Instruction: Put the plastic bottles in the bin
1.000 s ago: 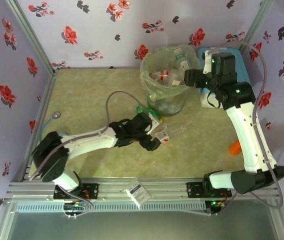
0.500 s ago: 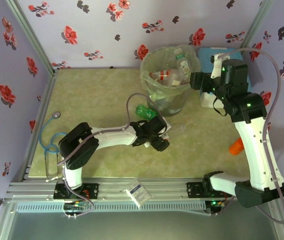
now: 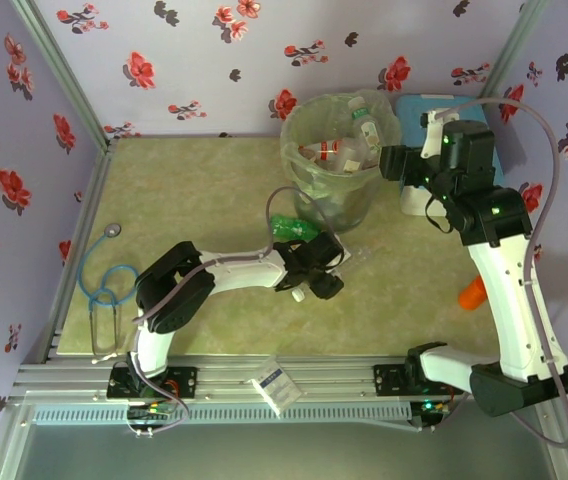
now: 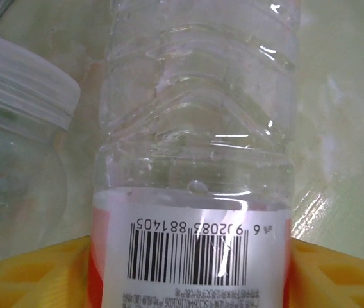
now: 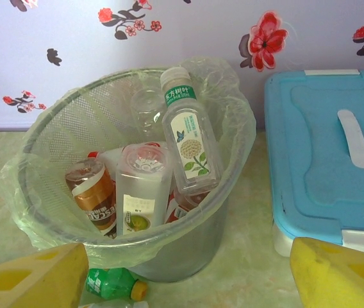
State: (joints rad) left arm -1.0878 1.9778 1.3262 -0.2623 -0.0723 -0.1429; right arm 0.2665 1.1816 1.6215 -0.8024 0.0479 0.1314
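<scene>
Purple wallpaper with red and black flowers is surrounding a pale green marbled table (image 3: 184,190). At the far left, a blue stethoscope (image 3: 99,285) is lying near the table's edge. Further right, the left arm (image 3: 234,272) is stretching low across the surface toward the middle. A small white packet (image 3: 276,385) is lying on the front rail below it.

The left gripper (image 3: 322,278) is grasping a clear bottle (image 4: 195,128) with a red label and a barcode. In the left wrist view its yellow fingers (image 4: 28,273) are pressing against both sides of the label while the bottle is lying on the table. A white ribbed cap (image 4: 25,90) on another clear container is sitting just beside it. A green bottle (image 3: 289,224) with a yellow cap is lying on its side at the foot of the bin (image 3: 339,208).

Inside the bin, 3 bottles are showing clearly:
- a brown-labelled bottle (image 5: 92,192)
- a clear pale-labelled bottle (image 5: 140,196)
- a white-capped bottle (image 5: 188,138) leaning against the far wall

The right gripper (image 3: 389,162) is hanging at the bin's right rim, its fingers spread wide with nothing between them. A blue-lidded white box (image 5: 323,167) is standing just right of the bin. Nearer the front, a small orange object (image 3: 472,292) is lying beside the right arm (image 3: 509,300); I cannot tell what it is.
</scene>
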